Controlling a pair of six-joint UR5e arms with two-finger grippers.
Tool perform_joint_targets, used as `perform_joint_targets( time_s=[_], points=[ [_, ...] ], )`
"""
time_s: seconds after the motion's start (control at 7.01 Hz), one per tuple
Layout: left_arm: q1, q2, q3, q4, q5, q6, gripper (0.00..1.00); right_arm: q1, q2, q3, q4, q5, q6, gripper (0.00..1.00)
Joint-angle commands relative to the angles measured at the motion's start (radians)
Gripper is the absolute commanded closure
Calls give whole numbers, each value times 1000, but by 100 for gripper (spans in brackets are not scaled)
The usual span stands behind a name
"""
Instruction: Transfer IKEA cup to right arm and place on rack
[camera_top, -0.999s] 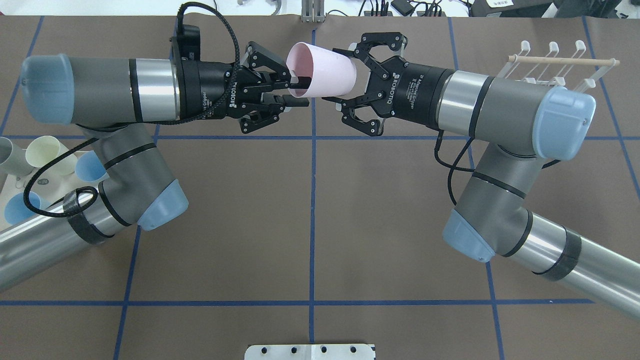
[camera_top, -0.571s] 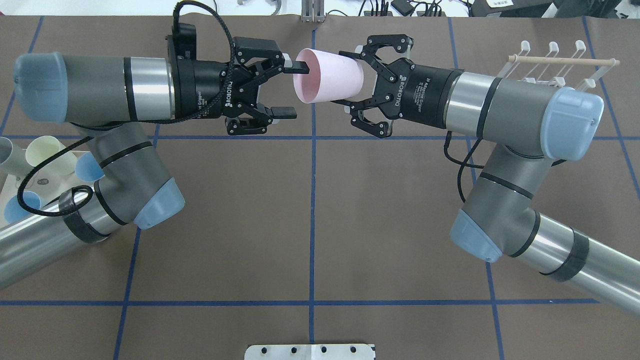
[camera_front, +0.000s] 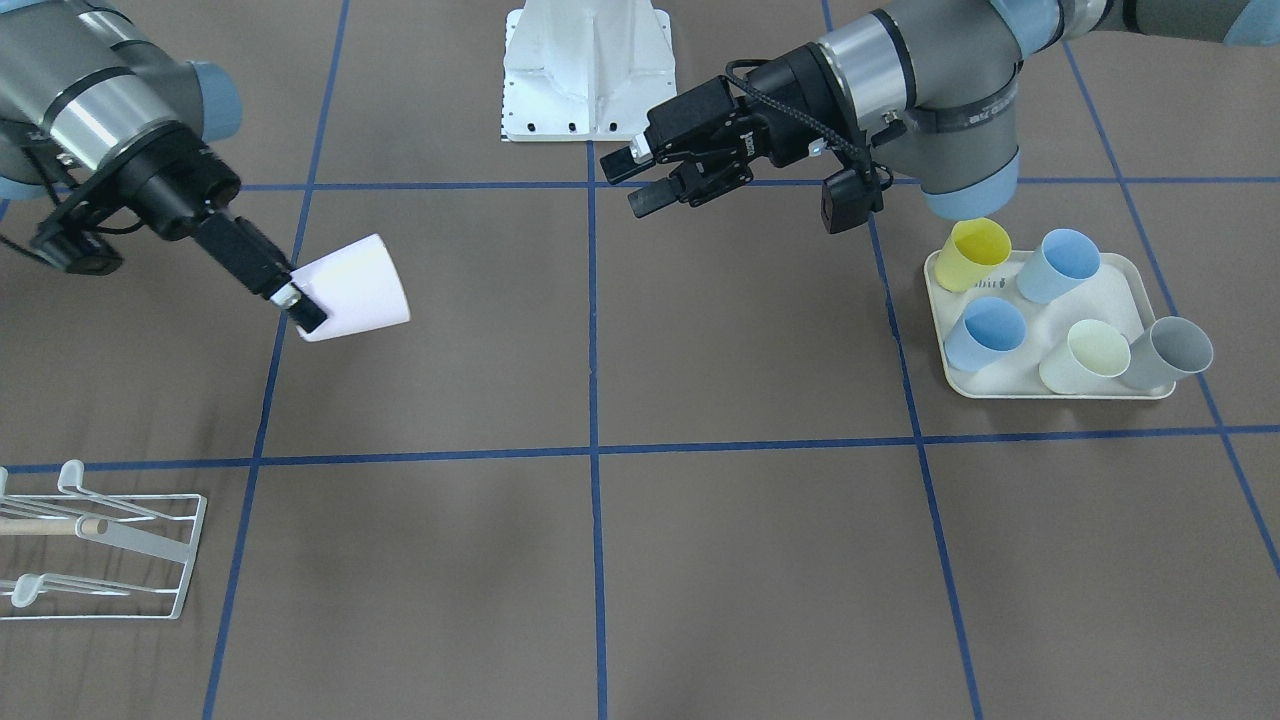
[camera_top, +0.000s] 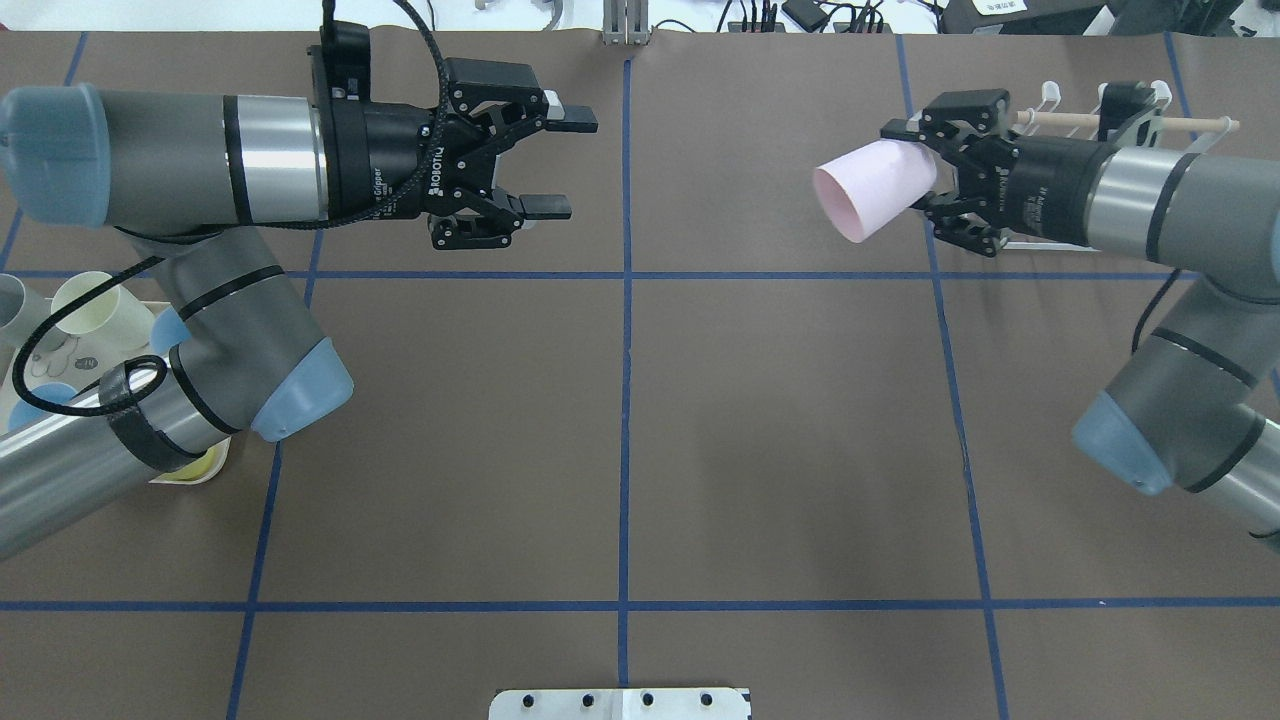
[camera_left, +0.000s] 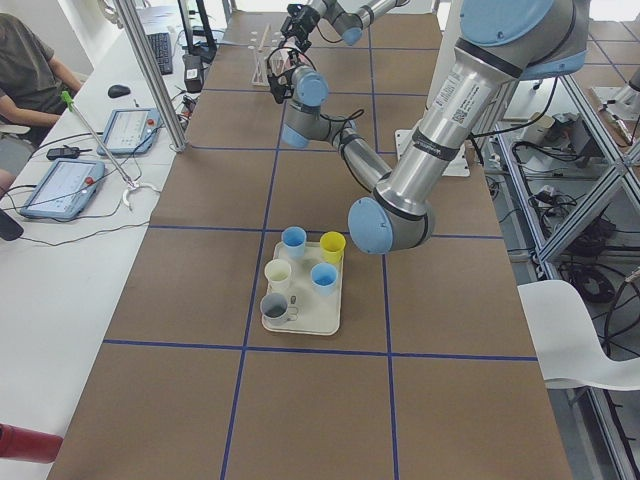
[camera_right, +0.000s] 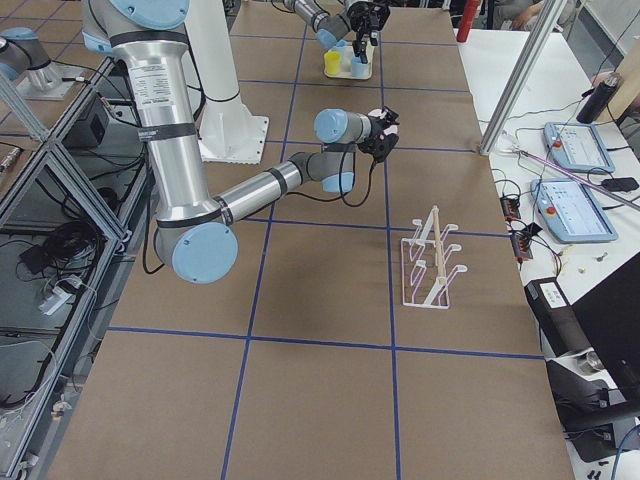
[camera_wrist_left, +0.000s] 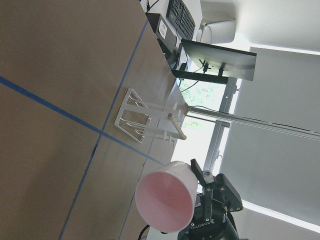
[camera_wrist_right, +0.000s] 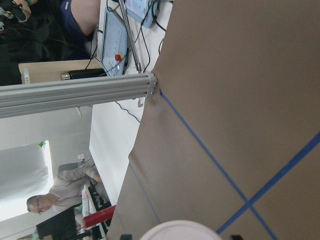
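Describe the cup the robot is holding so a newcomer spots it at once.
Find the right arm, reaching beside the white wire rack at the table's far edge. Its gripper holds the pink cup in the air by its narrow end, mouth towards the table's middle. It is the only pink cup; the other cups, yellow, blue, cream and grey, sit on the tray.

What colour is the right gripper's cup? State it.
The cup is pale pink, clearest in overhead view.

Bright even overhead light, soft shadows, sharp focus; window glare wrist view.
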Motion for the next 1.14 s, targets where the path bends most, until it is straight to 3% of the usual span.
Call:
perform_joint_targets(
  time_s=[0.0, 0.57, 1.0],
  points=[
    [-7, 8, 1, 11, 1, 52, 12, 41, -87, -20, -51, -117, -493, 100],
    [-7, 8, 0, 11, 1, 54, 12, 44, -139, -11, -147, -352, -942, 100],
    [-7, 9, 8, 11, 2, 56, 12, 42, -167, -18, -153, -394, -982, 100]
  ],
)
